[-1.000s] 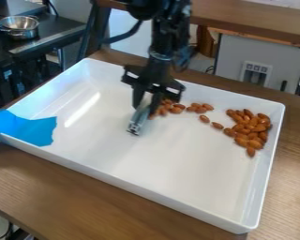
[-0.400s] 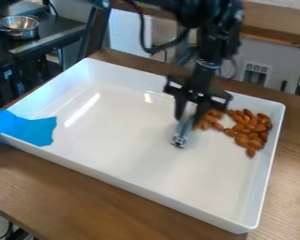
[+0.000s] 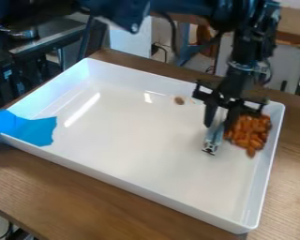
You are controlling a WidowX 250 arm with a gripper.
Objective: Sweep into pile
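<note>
Top edge cuts off arm. Gripper hides upper end of tool, part of tray's far wall and left side of pile; pile blurs, count unclear. Lone nut is blurred. Arm covers part of pot. Left edge crops blue sheet.

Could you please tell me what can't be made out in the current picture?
All in the camera view:
- Almond pile: its exact count, as nuts overlap and blur together, and the gripper may hide some.
- Silvery tool: its upper end, hidden by the gripper.
- Blue sheet: its far end, cut off by the left edge.
- Metal pot: its top, behind the arm.
</note>
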